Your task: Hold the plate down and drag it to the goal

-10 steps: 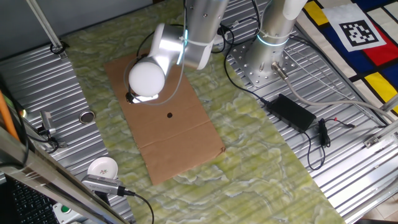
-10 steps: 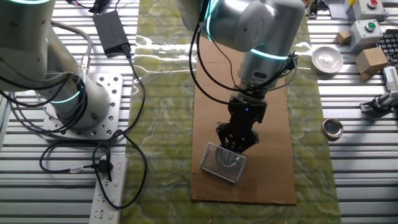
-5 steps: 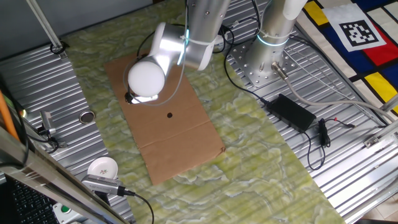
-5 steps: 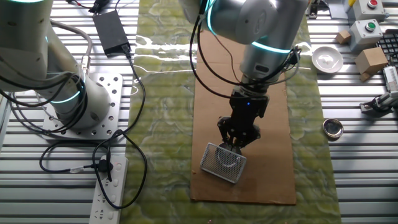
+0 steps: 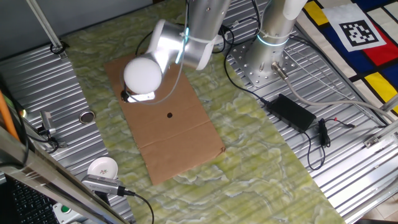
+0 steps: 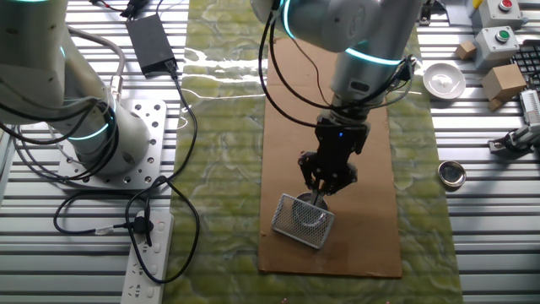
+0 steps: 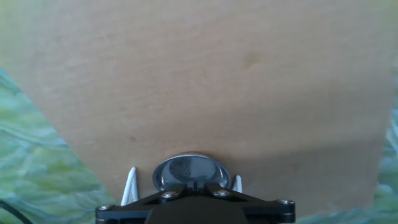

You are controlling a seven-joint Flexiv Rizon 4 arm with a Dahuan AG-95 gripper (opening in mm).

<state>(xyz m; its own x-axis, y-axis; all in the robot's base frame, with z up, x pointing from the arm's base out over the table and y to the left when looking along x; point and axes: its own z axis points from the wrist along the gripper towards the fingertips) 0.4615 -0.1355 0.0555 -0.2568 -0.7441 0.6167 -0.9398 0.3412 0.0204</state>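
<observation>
Cardboard (image 6: 371, 219), mesh tray (image 6: 305, 221) nr plate (image 7: 189, 172) (under gripper (image 6: 325, 183))

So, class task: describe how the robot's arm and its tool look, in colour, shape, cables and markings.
The arm is made of rounded silver-grey segments with glowing cyan rings at the joints, and one joint ends in a white domed cap. Thin black cables loop along it. The tool is a compact black block that narrows towards its tip.

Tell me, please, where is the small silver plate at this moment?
In the hand view the plate lies on the brown cardboard sheet, directly at the gripper, near the bottom edge of the picture. In the other fixed view the gripper hides it.
</observation>
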